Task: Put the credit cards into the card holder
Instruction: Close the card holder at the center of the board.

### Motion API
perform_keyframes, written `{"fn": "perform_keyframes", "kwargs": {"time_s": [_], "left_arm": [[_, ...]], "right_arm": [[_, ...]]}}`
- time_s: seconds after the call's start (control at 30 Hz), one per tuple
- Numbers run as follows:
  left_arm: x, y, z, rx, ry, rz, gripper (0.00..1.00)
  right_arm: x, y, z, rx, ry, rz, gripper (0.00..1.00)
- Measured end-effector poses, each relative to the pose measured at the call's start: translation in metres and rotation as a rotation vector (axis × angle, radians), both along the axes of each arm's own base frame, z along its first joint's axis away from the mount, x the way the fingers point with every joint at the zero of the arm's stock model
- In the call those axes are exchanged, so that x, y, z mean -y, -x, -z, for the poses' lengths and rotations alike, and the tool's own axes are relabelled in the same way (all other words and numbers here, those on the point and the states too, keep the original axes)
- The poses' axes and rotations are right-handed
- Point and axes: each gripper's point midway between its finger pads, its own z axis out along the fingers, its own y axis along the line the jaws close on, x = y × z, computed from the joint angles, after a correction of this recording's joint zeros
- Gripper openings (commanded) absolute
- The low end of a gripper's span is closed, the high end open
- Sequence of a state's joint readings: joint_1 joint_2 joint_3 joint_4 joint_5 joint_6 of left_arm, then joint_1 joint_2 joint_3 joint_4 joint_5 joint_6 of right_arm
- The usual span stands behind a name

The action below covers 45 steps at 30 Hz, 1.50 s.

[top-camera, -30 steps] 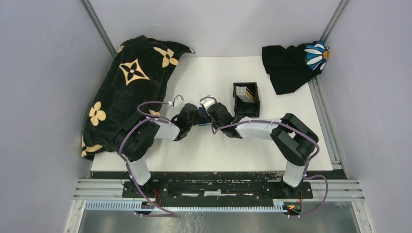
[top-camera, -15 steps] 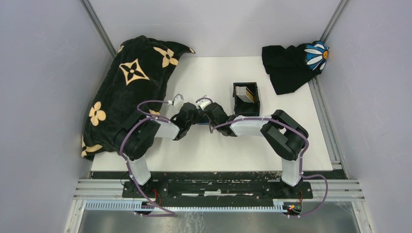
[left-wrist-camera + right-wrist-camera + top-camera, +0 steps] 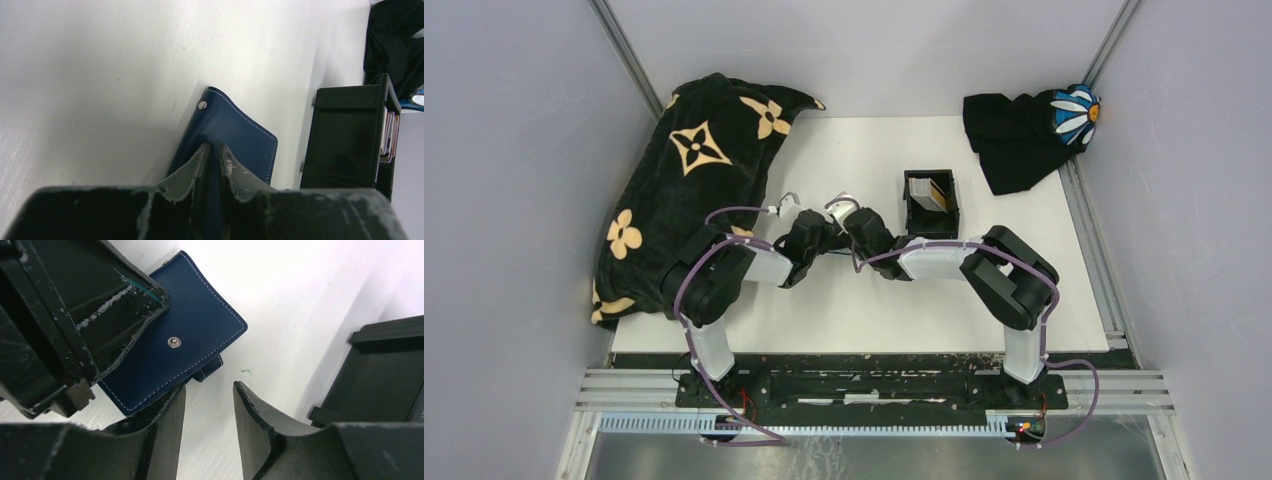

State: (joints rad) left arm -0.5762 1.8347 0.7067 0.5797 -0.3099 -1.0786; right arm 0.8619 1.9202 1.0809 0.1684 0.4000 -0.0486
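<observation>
Pinching soft leather here: our left gripper looks clamped on one thin flap of the card holder, mid-table, just left of the black tray. Right gripper hangs with its jaws apart beside the snap tab. The holder's light and floppy, so we'd grab the flap edges. The credit cards, stiff and slick, stand in the tray.

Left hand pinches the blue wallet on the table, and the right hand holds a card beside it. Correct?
Not quite. The right hand holds no card: the right wrist view shows it open, with only bare table in the gap. The left hand does pinch the blue wallet on the table.
</observation>
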Motion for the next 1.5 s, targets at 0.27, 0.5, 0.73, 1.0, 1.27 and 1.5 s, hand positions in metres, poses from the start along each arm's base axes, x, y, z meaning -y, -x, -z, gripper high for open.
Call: {"fn": "perform_keyframes", "kwargs": {"time_s": [0.27,0.5,0.73,1.0,1.27,1.5], "left_arm": [[0.000,-0.003,0.001,0.004,0.009,0.004,0.19],[-0.002,-0.006,0.001,0.008,0.021,0.006,0.18],[-0.004,-0.009,0.002,0.015,0.027,-0.001,0.18],[-0.005,-0.009,0.003,0.017,0.031,0.001,0.20],[-0.004,-0.008,0.004,0.016,0.040,0.011,0.20],[-0.004,-0.008,0.004,0.016,0.041,0.013,0.20]], "right_arm": [[-0.005,-0.013,0.005,0.024,0.000,-0.006,0.46],[-0.006,-0.026,0.005,0.031,0.009,0.007,0.41],[-0.009,-0.036,0.006,0.011,0.012,0.003,0.15],[-0.006,-0.043,0.008,-0.029,-0.054,0.031,0.04],[0.006,-0.053,0.007,-0.074,-0.174,0.128,0.02],[0.012,-0.050,0.007,-0.098,-0.234,0.171,0.01]]}}
